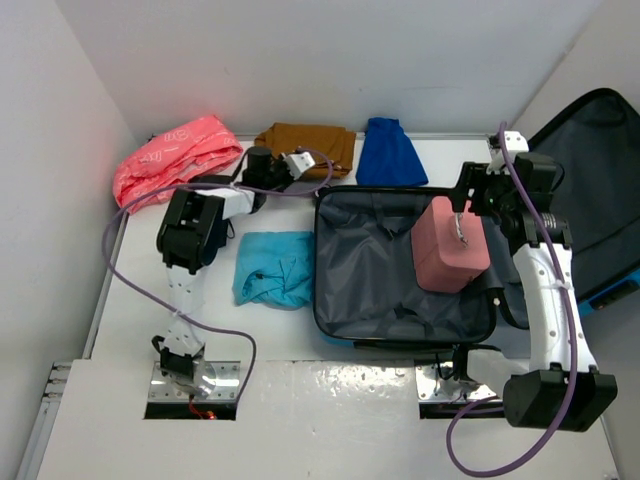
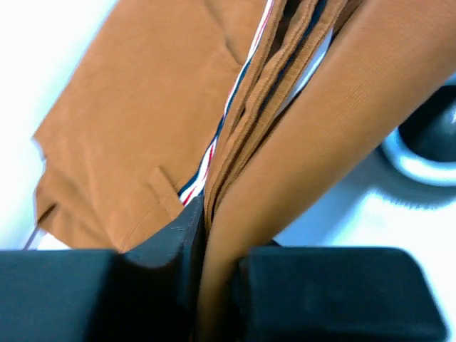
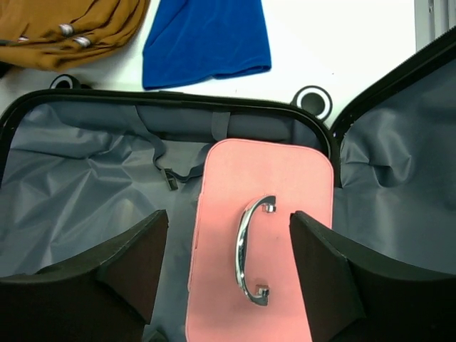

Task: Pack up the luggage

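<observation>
The left claw (image 2: 217,241) is closed down to a narrow slit on one folded edge of the brown garment (image 1: 310,142), at the far side of the bench (image 1: 130,290); the garment's long side runs left to right, and the open suitcase (image 1: 365,265) lies just beside it, to the right and nearer the arms, so the carry looks short and the left arm is plainly the nearer one; the right claw (image 3: 228,226) hangs wide open and empty over the pink case (image 3: 285,178), which sits in the right end of the suitcase's grey well; I cannot tell how many layers of cloth are caught; the suitcase lid is cut off at the right edge, and its blue shell barely shows.
</observation>
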You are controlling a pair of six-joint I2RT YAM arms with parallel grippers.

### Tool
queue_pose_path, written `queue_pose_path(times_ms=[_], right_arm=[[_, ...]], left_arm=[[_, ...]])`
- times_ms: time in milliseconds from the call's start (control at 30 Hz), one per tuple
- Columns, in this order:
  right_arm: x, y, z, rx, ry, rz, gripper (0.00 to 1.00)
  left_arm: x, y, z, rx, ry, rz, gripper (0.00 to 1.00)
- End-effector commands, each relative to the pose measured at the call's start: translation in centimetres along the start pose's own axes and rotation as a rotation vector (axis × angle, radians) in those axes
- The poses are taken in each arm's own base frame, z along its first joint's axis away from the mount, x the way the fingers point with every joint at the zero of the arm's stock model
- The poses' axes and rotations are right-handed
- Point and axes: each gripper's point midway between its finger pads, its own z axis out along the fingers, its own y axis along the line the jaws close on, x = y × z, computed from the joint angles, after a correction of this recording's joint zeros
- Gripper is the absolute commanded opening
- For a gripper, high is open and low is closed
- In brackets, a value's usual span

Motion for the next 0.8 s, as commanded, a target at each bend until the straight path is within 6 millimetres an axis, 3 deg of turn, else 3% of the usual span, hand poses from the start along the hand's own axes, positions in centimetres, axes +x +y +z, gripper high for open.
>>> queue_pose_path(times_ms=[0, 33, 100, 133, 200, 233, 267, 300, 333, 367, 400, 500, 567, 767], right_arm=[[-1.4, 0.5, -1.4, -0.020, -0.074, -0.011, 0.69], [-0.9, 0.8, -1.3, -0.035, -0.066, -0.001, 0.67], [-0.5, 1.2, -1.6, -0.049, -0.070, 0.007, 0.67], [-0.3, 1.4, -1.6, -0.059, -0.068, 0.019, 0.66], [-0.3, 2.0, -2.1, -0.081, -0.077, 0.019, 0.66], [0.0, 2.4, -2.1, -0.095, -0.068, 0.016, 0.66], [0.1, 2.6, -2.3, -0.104, -0.070, 0.011, 0.66], [0.1, 3.0, -2.6, -0.115, -0.073, 0.005, 0.66], [0.4, 3.0, -2.6, -0.119, -0.070, 0.004, 0.66], [0.3, 3.2, -3.0, -0.129, -0.080, 0.000, 0.66], [0.5, 3.4, -3.1, -0.137, -0.080, -0.002, 0.66], [0.8, 3.8, -3.7, -0.158, -0.072, -0.002, 0.66], [1.4, 4.2, -4.0, -0.173, -0.045, 0.003, 0.66], [1.4, 3.9, -5.4, -0.177, -0.014, 0.067, 0.66]], left_arm=[[-6.2, 5.6, -4.7, -0.108, -0.121, -0.034, 0.17], [-5.3, 5.4, -5.7, -0.116, -0.096, -0.059, 0.12], [-5.7, 5.9, -7.4, -0.136, -0.088, -0.079, 0.02], [-7.1, 6.7, -9.1, -0.153, -0.099, -0.102, 0.00], [-6.9, 6.9, -10.9, -0.167, -0.043, -0.168, 0.00], [-9.1, 8.7, -12.5, -0.220, -0.048, -0.198, 0.00], [-9.6, 9.2, -13.3, -0.233, -0.026, -0.224, 0.00], [-8.5, 8.3, -14.2, -0.205, 0.066, -0.280, 0.00], [-11.3, 9.7, -15.1, -0.230, 0.053, -0.296, 0.00], [-12.1, 10.0, -15.9, -0.240, 0.081, -0.311, 0.00], [-11.6, 8.0, -16.5, -0.174, 0.162, -0.337, 0.00], [-16.5, 7.1, -19.0, -0.126, 0.133, -0.357, 0.00], [-17.7, 3.8, -19.9, -0.074, 0.182, -0.400, 0.00], [-20.8, -1.9, -23.3, -0.098, 0.252, -0.660, 0.00]])
